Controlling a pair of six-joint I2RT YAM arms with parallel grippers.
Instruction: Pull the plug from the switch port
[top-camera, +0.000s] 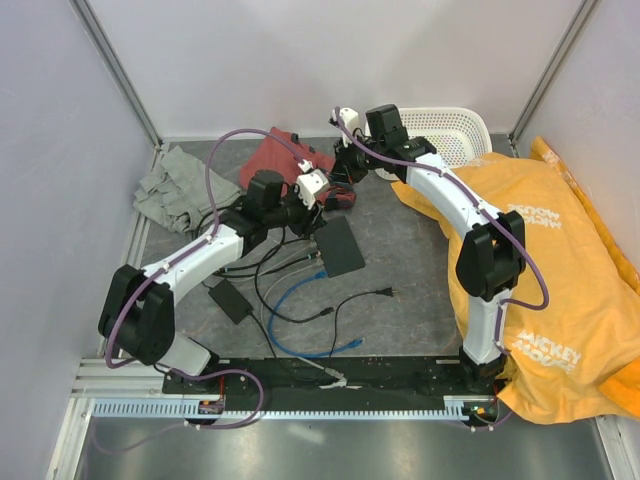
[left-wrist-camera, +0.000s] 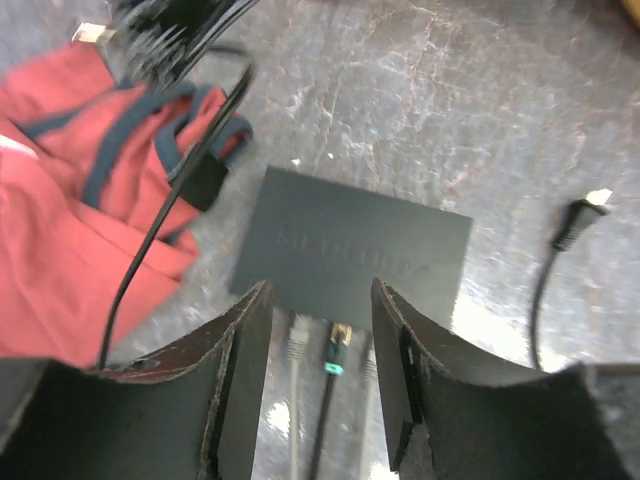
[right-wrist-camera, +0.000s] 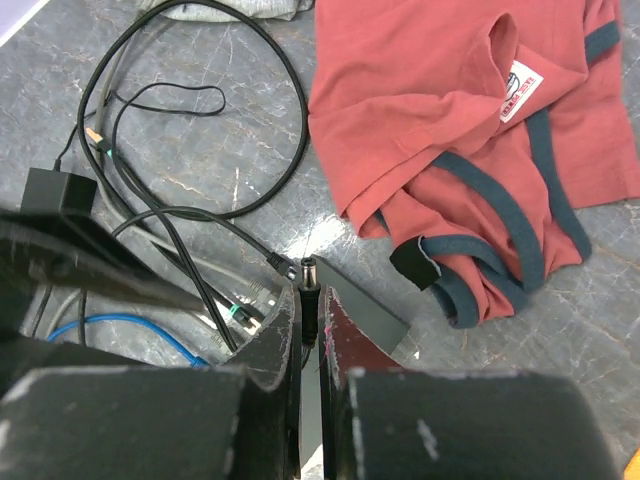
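Note:
The switch (top-camera: 340, 247) is a flat black box lying on the grey mat. In the right wrist view my right gripper (right-wrist-camera: 312, 305) is shut on a black barrel plug (right-wrist-camera: 310, 275). Its metal tip sticks out past the fingertips, free of the switch (right-wrist-camera: 372, 308) below it. My left gripper (left-wrist-camera: 320, 290) hangs open above the switch's (left-wrist-camera: 350, 250) left edge, with nothing between its fingers. Under it lie a grey plug (left-wrist-camera: 298, 340) and a black cable's teal-banded plug (left-wrist-camera: 337, 350). I cannot tell whether those two sit in their ports. From above, both grippers (top-camera: 318, 205) (top-camera: 340, 180) meet by the switch's far end.
A red shirt (top-camera: 280, 155) lies beyond the switch and a grey cloth (top-camera: 180, 190) at the left. A black adapter brick (top-camera: 230, 298), a blue cable (top-camera: 290, 300) and a loose mains plug (top-camera: 383, 292) lie nearer. A white basket (top-camera: 450, 130) and an orange bag (top-camera: 560, 270) are at the right.

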